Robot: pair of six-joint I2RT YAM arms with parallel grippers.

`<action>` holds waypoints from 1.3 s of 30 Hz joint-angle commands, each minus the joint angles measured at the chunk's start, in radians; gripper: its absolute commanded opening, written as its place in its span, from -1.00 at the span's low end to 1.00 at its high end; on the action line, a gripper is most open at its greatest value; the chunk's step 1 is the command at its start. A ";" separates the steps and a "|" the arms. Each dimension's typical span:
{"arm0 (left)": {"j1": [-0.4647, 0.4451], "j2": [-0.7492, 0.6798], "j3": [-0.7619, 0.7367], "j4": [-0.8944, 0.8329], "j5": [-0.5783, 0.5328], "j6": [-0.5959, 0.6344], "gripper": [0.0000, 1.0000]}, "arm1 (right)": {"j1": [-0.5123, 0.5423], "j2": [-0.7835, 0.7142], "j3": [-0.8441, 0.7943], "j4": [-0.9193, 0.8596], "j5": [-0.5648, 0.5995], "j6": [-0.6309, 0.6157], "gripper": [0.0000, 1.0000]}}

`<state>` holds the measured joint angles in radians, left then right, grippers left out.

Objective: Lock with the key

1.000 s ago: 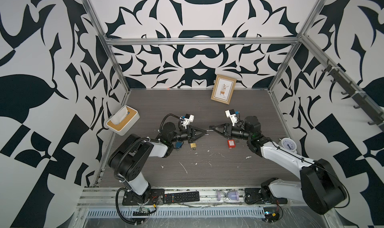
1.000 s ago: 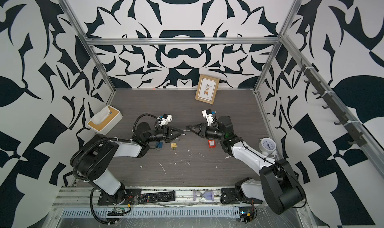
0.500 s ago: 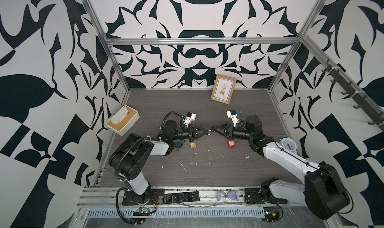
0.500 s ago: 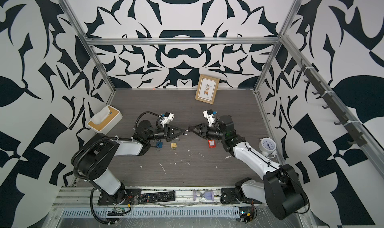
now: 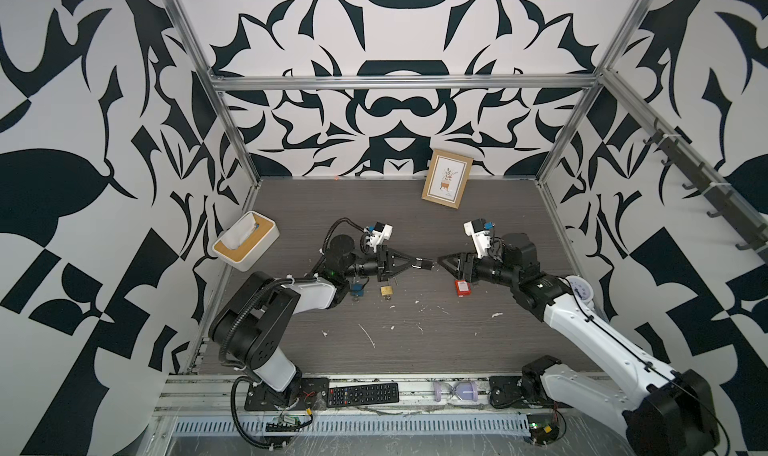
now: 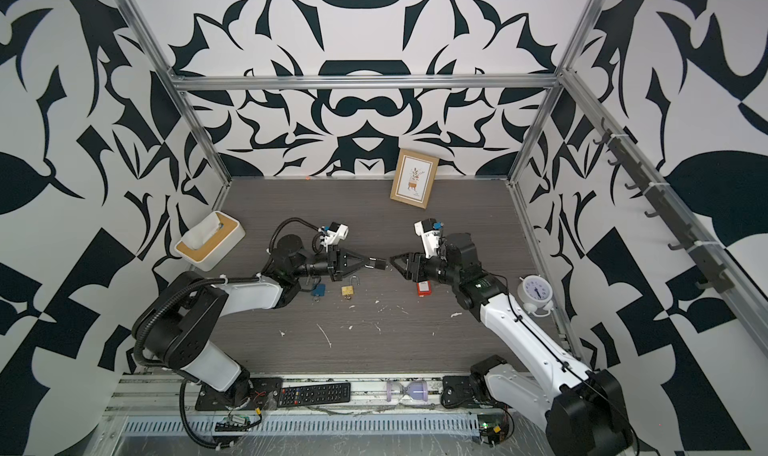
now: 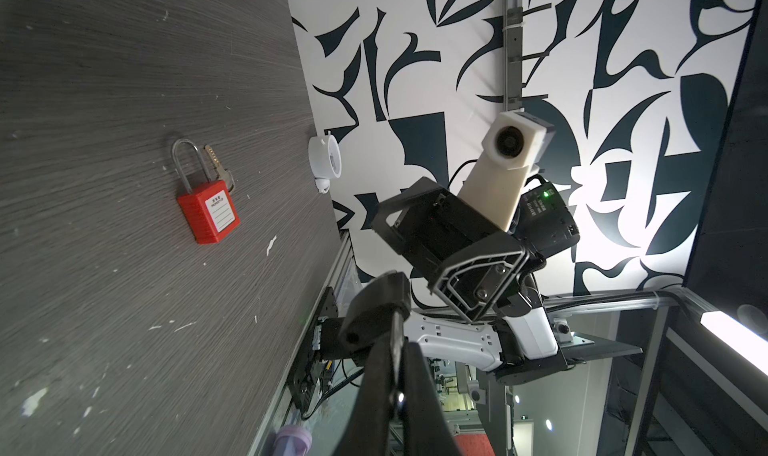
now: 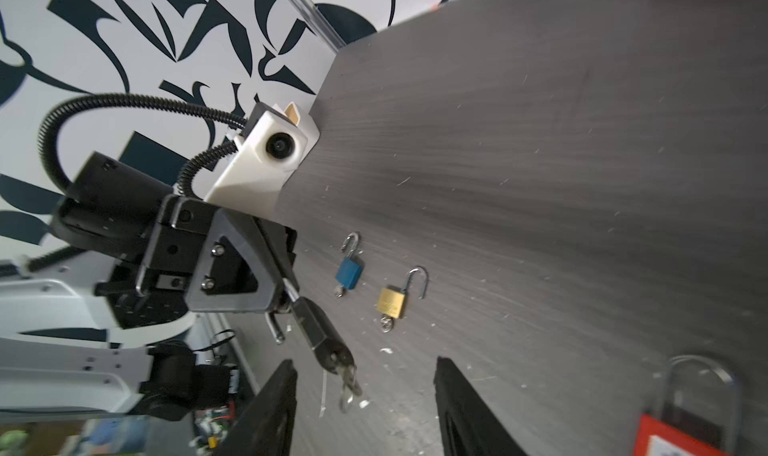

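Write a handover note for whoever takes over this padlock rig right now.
Left gripper: shut on the black padlock, held above the table, with a key in its end.
Right gripper: open, jaws either side of that key, not gripping.
On the table: red padlock, shackle shut, loose key beside it; blue padlock and brass padlock, shackles open.
Done: black padlock lifted, key inserted.
Left: grip and turn the key. I cannot tell its shackle's state.
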<state>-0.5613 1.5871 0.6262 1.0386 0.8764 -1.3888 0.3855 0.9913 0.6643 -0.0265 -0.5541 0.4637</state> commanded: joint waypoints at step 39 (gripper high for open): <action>0.003 -0.077 0.055 -0.035 0.064 -0.063 -1.00 | 0.160 0.015 0.043 0.186 -0.013 -0.260 -0.40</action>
<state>-0.5594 1.5002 0.6933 0.9119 0.9257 -1.4155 0.5522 1.0115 0.6769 0.0849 -0.5240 0.1806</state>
